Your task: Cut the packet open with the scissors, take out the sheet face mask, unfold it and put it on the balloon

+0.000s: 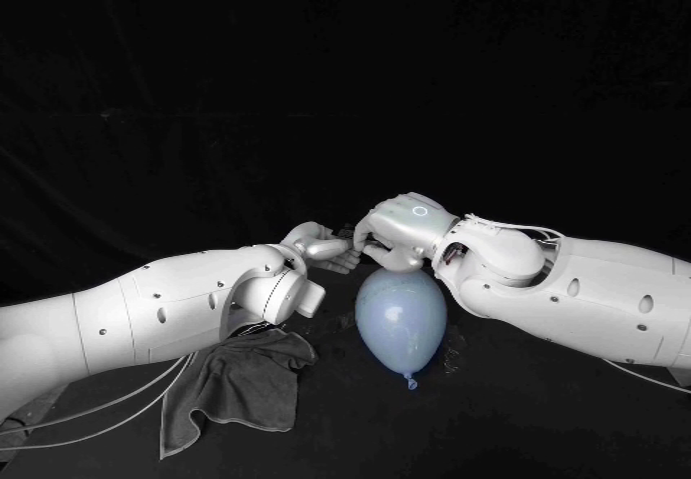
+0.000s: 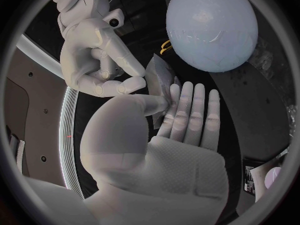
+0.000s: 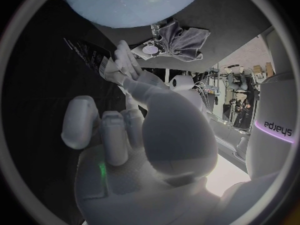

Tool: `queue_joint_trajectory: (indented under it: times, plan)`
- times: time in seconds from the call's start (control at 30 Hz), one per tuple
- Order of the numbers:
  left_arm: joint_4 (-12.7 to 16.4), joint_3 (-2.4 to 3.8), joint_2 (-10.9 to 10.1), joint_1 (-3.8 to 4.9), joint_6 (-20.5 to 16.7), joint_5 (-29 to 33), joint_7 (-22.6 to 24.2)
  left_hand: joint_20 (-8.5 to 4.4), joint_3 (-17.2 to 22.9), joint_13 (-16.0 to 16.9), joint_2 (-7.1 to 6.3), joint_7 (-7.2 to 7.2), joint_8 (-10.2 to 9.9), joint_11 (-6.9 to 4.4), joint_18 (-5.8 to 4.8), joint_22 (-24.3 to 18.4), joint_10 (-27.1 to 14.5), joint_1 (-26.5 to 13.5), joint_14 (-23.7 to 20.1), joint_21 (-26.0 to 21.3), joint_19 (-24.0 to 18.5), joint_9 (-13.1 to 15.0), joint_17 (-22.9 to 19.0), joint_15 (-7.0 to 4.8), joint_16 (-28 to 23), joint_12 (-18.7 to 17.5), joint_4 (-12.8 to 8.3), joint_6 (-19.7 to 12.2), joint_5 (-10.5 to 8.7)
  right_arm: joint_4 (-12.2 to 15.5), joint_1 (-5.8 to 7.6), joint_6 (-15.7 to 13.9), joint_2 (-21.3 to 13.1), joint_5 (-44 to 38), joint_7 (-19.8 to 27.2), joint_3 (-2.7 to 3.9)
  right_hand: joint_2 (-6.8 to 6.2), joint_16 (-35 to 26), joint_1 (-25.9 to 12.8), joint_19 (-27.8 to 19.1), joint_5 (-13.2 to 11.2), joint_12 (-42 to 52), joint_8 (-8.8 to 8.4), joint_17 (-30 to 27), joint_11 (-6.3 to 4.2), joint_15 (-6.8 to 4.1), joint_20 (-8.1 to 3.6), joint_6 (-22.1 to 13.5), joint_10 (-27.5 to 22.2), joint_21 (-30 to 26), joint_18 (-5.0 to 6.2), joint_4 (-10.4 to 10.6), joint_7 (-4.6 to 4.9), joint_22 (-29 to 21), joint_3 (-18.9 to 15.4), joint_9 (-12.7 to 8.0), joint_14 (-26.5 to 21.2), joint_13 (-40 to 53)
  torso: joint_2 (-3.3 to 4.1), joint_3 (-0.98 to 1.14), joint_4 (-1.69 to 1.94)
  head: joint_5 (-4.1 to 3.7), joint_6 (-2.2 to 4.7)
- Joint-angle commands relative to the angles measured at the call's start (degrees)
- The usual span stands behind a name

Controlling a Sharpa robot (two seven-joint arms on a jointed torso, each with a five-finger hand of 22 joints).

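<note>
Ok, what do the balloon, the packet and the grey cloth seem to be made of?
The balloon looks like smooth pale latex: taut, softly shiny skin, knotted neck. The packet seems thin foil or plastic film: creased, glinting surface. The cloth looks like soft matte fabric, perhaps microfibre: it lies in limp folds.

Left hand [image 1: 320,244], right hand [image 1: 403,228] meet, both seemingly pinching.

My left hand [image 2: 162,145] covers part of the packet [image 2: 159,77]; the balloon [image 2: 212,27] hides most of a yellow loop [image 2: 165,47].
</note>
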Motion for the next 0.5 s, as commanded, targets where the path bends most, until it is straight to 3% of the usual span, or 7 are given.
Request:
queue_joint_trajectory:
  times: [0.03,0.5]
  plan:
    - [0.2,0.08,0.1,0.10,1.1,0.1,0.1,-0.17,3.1,0.1,0.52,-0.19,0.3,0.05,-0.05,0.0,0.4,-0.1,0.0,-0.2,-0.4,0.1,0.0,-0.18,-0.2,0.0,-2.8,0.1,0.29,-0.5,-0.07,3.2,0.4,-3.8,-4.9,0.00,0.37,0.2,-0.4,0.3,0.0,0.3,0.01,15.1,0.17,-0.03,-0.09,-0.6,2.5,0.1,-0.63,0.0,0.00,8.5,0.5,0.0,6.0,9.2,-0.04,0.02,0.02,-0.09,0.01]
    - [1.0,0.08,0.0,0.11,1.5,-0.1,-0.3,-0.17,3.2,0.1,0.50,-0.19,0.3,0.05,-0.04,0.1,0.4,-0.3,0.0,-0.1,-0.4,0.1,0.0,-0.18,-0.2,0.0,-2.8,0.1,0.27,-1.5,-0.28,0.1,1.2,-4.9,-8.5,-0.03,0.81,0.2,-0.8,0.4,-0.1,0.3,-0.21,15.1,0.35,0.09,-0.04,-1.1,2.5,0.2,-0.65,0.1,0.22,8.6,1.1,-0.1,6.0,9.3,0.04,0.00,-0.02,-0.23,0.10]
